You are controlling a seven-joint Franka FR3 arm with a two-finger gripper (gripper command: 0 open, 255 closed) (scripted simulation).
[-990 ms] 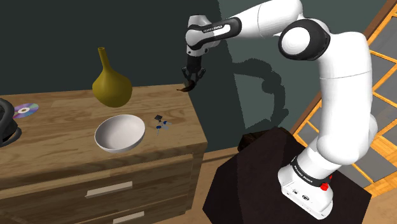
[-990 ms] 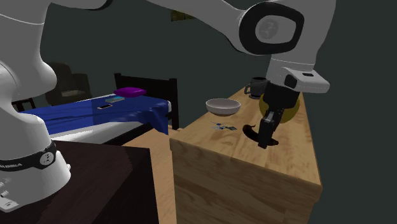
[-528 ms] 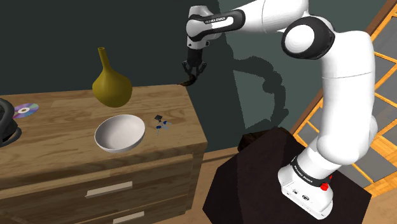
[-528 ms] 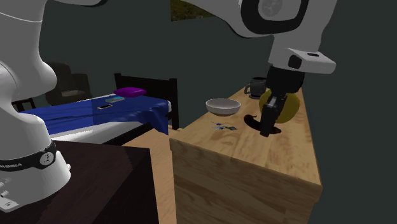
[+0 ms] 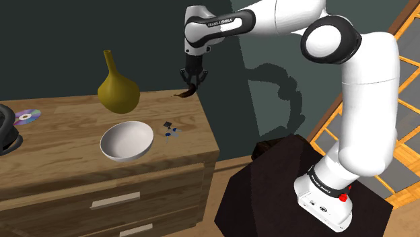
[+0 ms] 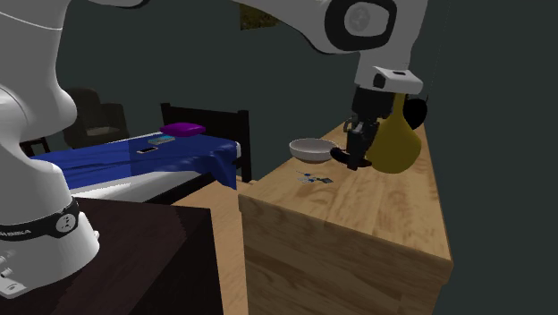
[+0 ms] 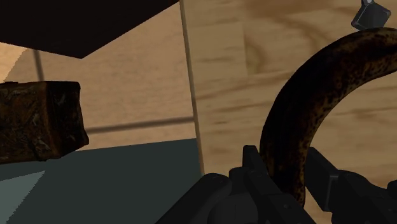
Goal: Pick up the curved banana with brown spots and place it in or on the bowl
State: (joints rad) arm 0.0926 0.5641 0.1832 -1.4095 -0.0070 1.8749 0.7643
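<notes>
One banana (image 7: 302, 95) end inside the gripper (image 7: 284, 164).

Worktop (image 5: 67, 124): wooden top of a chest of drawers, in the left half of the shoulder view. I count five items lying on it.
1. White bowl (image 5: 126, 141), left of centre, near the front edge.
2. Olive-yellow long-necked vase (image 5: 118, 87), upright, above the bowl in the frame and apart from it.
3. Shiny disc (image 5: 27, 116), flat, far left.
4. Dark object (image 5: 7, 138), cut by the left edge.
5. Small blue-and-black item (image 5: 170, 130), just right of the bowl.
</notes>
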